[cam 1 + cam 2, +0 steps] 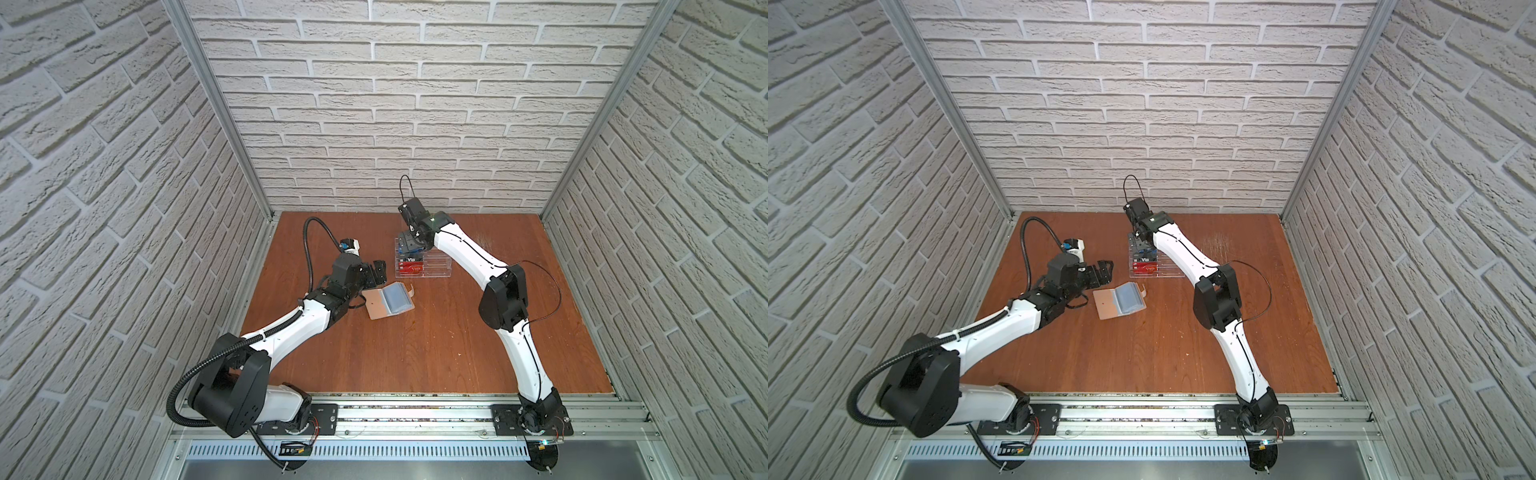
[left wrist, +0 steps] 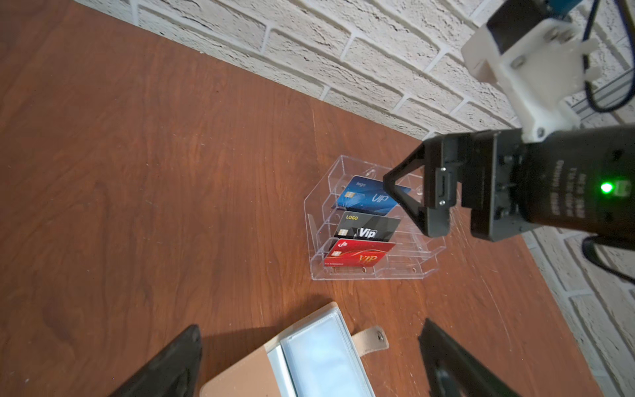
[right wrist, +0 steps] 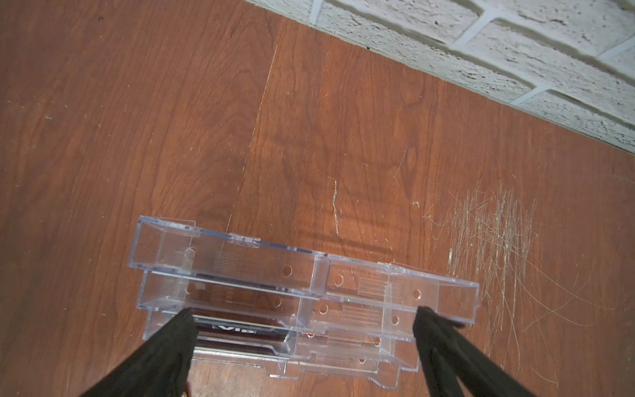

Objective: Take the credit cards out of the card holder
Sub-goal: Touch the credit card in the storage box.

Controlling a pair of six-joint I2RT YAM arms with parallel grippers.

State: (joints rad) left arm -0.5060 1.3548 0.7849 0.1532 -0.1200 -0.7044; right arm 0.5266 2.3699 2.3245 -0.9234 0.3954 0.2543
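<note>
While the card holder (image 1: 388, 302) lies open and flat near the middle of the bench (image 1: 415, 357), a little toward its left edge, nothing is gripped by either arm. The holder's tan cover is spread on the wood and its frosted bluish sleeves (image 2: 323, 357) are turned upward. Its snap tab (image 2: 372, 338) is stretched out on the side toward the right edge. Whether any card sits inside the sleeves cannot be told.

The left jaws are spread wide just beside the holder's far left corner. In the left wrist view their two black fingers (image 2: 171, 364) are seen on either side of the holder, with nothing clamped between them.

Nearer the far edge, close to the holder but not touching it, a clear plastic rack (image 2: 429, 256) is set. In its left column three cards are stood one behind the other: a red card (image 2: 359, 255) in the front tier, a black card (image 2: 367, 228) behind it, and a blue credit card (image 2: 367, 196) behind that.

The right jaws are spread wide above that column. In the left wrist view one finger is seen across a corner of the blue credit card, but contact cannot be made out. In the right wrist view the rack's tiers and the black card are framed between the parted fingers, and nothing is held.
</note>
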